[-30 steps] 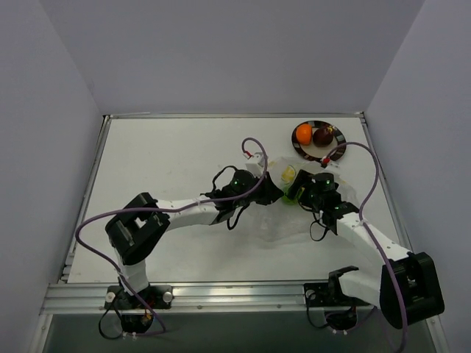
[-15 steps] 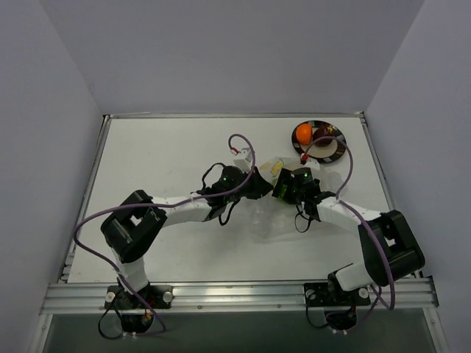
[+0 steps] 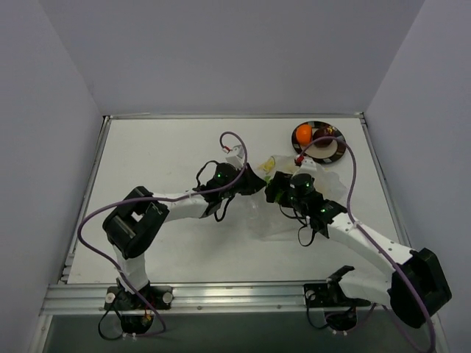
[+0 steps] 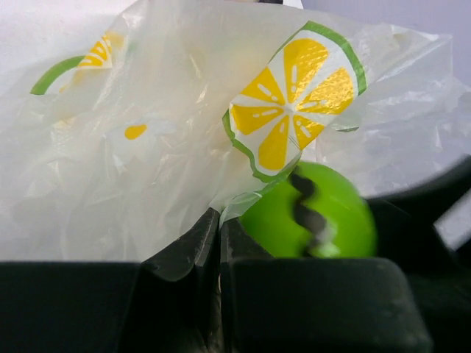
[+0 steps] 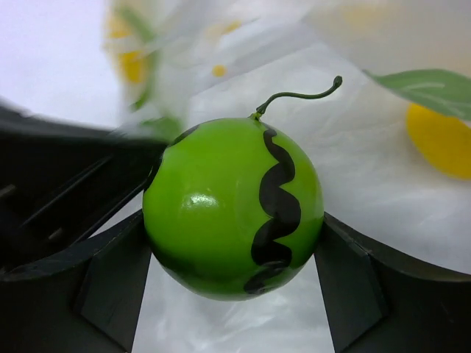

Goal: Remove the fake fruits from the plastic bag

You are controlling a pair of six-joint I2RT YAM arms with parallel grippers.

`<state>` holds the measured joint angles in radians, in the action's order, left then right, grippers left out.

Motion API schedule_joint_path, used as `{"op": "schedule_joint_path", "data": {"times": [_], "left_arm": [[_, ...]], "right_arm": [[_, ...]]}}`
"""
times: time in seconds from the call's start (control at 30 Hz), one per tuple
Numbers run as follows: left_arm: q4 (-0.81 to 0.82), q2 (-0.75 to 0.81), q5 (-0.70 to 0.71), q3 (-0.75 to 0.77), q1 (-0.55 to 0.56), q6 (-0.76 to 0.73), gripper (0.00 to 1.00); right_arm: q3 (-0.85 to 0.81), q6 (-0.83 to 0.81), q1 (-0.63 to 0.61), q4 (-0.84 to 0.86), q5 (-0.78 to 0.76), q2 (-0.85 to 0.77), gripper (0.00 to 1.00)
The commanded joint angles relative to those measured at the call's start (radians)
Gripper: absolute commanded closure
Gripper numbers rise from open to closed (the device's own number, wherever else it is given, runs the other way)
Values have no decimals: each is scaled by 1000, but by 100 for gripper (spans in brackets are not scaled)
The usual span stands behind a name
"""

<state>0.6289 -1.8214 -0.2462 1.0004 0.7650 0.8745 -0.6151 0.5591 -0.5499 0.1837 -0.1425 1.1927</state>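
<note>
The clear plastic bag [image 3: 288, 224], printed with lemon slices, lies crumpled at mid-table. My left gripper [image 3: 255, 184] is shut on a fold of the bag's film [image 4: 147, 147], pinched between its fingertips [image 4: 193, 239]. My right gripper [image 3: 275, 187] is shut on a bright green fake fruit [image 5: 232, 209] with a black wavy stripe and a thin stem, held just above the film [image 5: 368, 184]. The same green fruit shows in the left wrist view [image 4: 313, 213], right beside the pinched fold. An orange fruit [image 3: 302, 133] and a dark red-purple fruit [image 3: 322, 134] lie on the plate.
The round dark-rimmed plate [image 3: 342, 144] sits at the back right, just behind the bag. A purple cable loops over each arm. Low walls border the table on the left, back and right.
Both grippers have moved left and slightly back together. The right one carries the green fruit and the left one keeps its pinch on the bag. The right arm has swung out again.
</note>
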Motion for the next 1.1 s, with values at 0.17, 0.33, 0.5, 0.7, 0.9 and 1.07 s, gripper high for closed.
{"op": "schedule_joint_path", "data": {"times": [0.17, 0.33, 0.5, 0.7, 0.9, 1.07], "left_arm": [[29, 42, -5, 44, -9, 20, 98], [-14, 85, 28, 14, -9, -26, 98], [-35, 114, 27, -9, -13, -45, 98], [-80, 120, 25, -3, -13, -74, 98], [-64, 102, 13, -3, -12, -77, 98], [-72, 99, -5, 3, -13, -91, 98]], "right_arm": [[-43, -2, -70, -177, 145, -307, 52], [-279, -100, -73, -179, 232, -292, 52], [-553, -205, -48, -147, -37, -147, 54], [-658, -220, 255, -76, -112, -26, 55], [-606, -183, 529, -56, -34, 128, 56], [-525, -123, 642, 63, 76, 252, 56]]}}
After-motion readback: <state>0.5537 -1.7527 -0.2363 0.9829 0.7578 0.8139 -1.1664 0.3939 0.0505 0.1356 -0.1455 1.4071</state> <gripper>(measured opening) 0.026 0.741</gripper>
